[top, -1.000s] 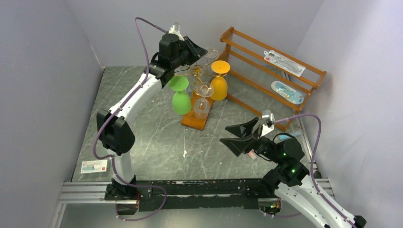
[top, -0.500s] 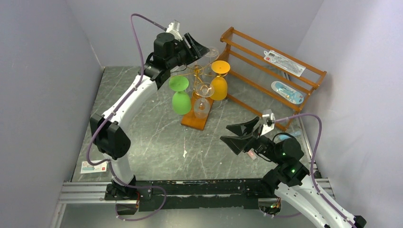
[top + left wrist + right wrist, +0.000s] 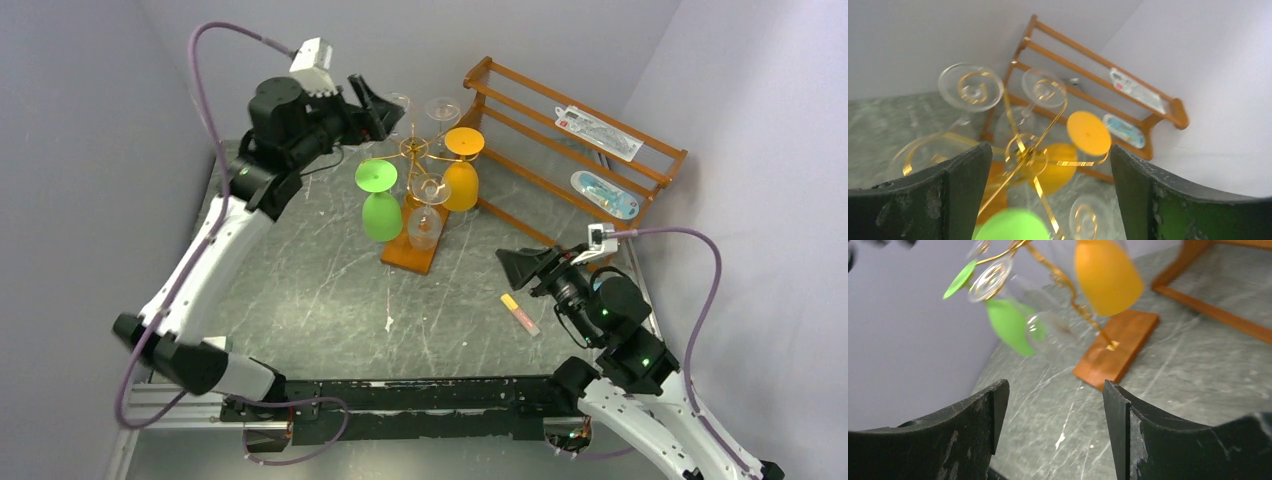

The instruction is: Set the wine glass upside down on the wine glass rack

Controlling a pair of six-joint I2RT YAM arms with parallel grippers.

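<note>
The wine glass rack (image 3: 413, 150) is a gold wire tree on an orange-brown base (image 3: 412, 250). Hanging upside down from it are a green glass (image 3: 381, 212), an orange glass (image 3: 460, 180) and several clear wine glasses, one at the back left arm (image 3: 398, 101). My left gripper (image 3: 378, 112) is open just left of that clear glass, holding nothing. In the left wrist view the spiral arms (image 3: 1023, 150) show between the spread fingers of the left gripper (image 3: 1048, 147). My right gripper (image 3: 522, 268) is open over the table to the right of the base, empty (image 3: 1055, 385).
A larger brown wooden slatted shelf (image 3: 540, 125) stands at the back right with flat packets (image 3: 598, 130) on it. A small yellow and pink stick (image 3: 518, 313) lies on the table near the right arm. Walls close in on the left, back and right.
My left gripper has opened and drawn back to the left, away from the rack, leaving a clear glass hanging. The right arm has swung right, uncovering the small stick.
</note>
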